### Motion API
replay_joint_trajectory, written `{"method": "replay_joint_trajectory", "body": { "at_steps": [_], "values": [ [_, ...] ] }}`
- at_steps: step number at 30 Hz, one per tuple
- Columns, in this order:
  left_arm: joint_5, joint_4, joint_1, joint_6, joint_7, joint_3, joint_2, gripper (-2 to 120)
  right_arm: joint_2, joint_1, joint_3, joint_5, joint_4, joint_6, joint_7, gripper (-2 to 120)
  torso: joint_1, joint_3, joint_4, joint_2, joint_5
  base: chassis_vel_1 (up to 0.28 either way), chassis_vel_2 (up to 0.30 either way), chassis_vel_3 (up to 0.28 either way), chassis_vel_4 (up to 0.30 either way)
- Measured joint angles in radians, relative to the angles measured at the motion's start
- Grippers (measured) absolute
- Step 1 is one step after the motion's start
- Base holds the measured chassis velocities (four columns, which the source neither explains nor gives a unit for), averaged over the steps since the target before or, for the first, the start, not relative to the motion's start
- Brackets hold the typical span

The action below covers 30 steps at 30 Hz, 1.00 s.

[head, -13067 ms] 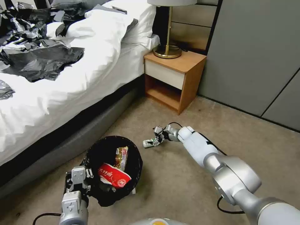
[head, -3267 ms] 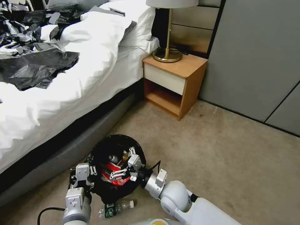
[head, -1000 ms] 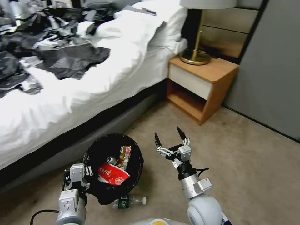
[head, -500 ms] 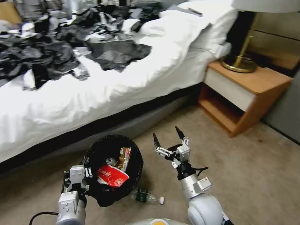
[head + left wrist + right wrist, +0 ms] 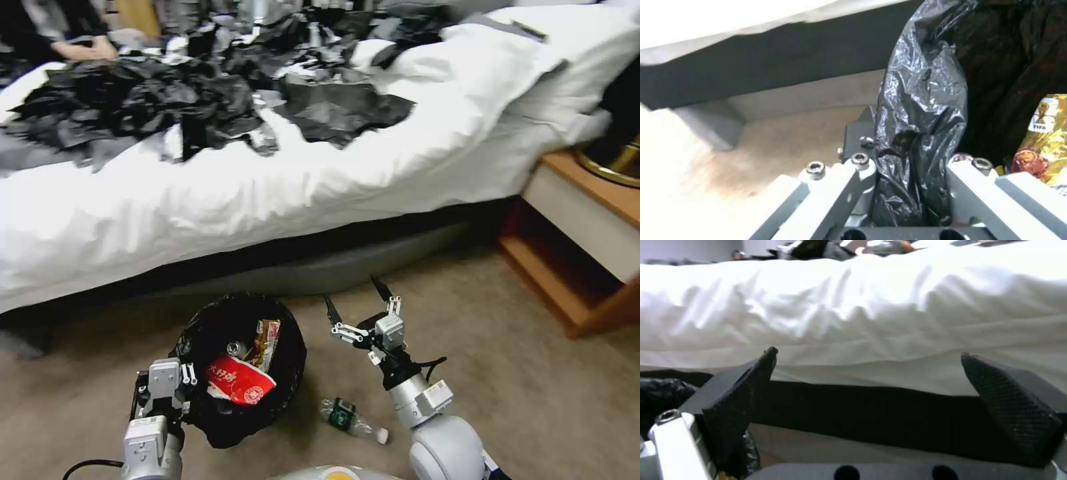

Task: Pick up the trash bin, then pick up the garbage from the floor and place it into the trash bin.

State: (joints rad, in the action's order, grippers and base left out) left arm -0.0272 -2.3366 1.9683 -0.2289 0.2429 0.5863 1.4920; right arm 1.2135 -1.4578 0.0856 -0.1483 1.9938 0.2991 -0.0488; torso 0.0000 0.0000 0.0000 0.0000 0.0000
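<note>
Left gripper: near left of the head view, jaws clamped on the black-bag rim of the trash bin; the left wrist view shows the liner pinched between the two metal fingers, so the bin is held, not standing free.

Trash bin contents: a red wrapper and a gold snack packet lie inside, with a small can end beside them.

Right gripper: just right of the bin, raised off the floor, pointing toward the bed — jaws spread wide and holding nothing. A few seconds ago it was reaching into the bin; it has since pulled out and risen.

Bottle: the green-labelled bottle lies on the carpet, near, between bin and right arm, touching neither.

What changed: the whole head view has swung left across the last second, so the nightstand now sits at the far right edge and more of the bed, strewn with black plastic sheets, has come in. That is the camera turning, not the furniture; the bottle's shift is likely the same.

Meaning for the task: the bottle probably missed the bin — it still needs picking up, and the open right gripper is free for it.
</note>
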Motion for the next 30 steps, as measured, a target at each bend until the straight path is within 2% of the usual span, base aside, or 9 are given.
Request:
{"method": "replay_joint_trajectory", "body": {
  "at_steps": [6,12,19,21,22,23,30],
  "values": [
    [0.000,0.004,-0.001,0.005,0.002,0.000,0.002,3,0.000,0.001,-0.004,-0.008,-0.001,0.001,0.000,100,0.000,0.000,0.0004,0.000,-0.0001,0.105,0.112,0.093,0.083],
    [0.000,0.007,-0.004,0.006,0.002,-0.001,0.002,3,-0.024,0.002,0.009,-0.008,-0.010,0.003,0.007,100,0.000,0.000,-0.0003,0.000,0.0000,0.006,0.010,0.020,0.007],
    [0.003,0.012,-0.005,0.006,0.003,0.003,0.001,3,-0.198,0.023,-0.043,-0.048,-0.030,-0.082,0.002,100,0.000,0.000,0.0000,0.000,0.0000,0.000,0.000,0.000,0.000],
    [0.003,0.012,-0.005,0.006,0.003,0.003,0.001,3,-0.198,0.023,-0.043,-0.048,-0.030,-0.082,0.002,100,0.000,0.000,0.0000,0.000,0.0000,0.000,0.000,0.000,0.000],
    [0.003,0.017,-0.006,0.009,0.003,0.003,0.002,3,-0.263,0.034,-0.087,-0.095,-0.053,-0.130,0.000,100,0.000,0.000,0.0001,0.000,0.0001,0.000,0.000,0.000,0.000],
    [0.004,0.019,-0.006,0.010,0.003,0.003,0.002,3,-0.284,0.041,-0.103,-0.111,-0.066,-0.148,0.001,100,0.000,0.000,-0.0003,0.000,0.0001,0.000,0.000,0.000,0.000],
    [0.008,0.034,-0.008,0.018,0.003,0.004,0.005,3,-0.360,0.057,-0.172,-0.194,-0.135,-0.236,0.038,100,0.000,0.000,0.0000,0.000,0.0002,0.000,0.000,0.000,0.000]
  ]
}}
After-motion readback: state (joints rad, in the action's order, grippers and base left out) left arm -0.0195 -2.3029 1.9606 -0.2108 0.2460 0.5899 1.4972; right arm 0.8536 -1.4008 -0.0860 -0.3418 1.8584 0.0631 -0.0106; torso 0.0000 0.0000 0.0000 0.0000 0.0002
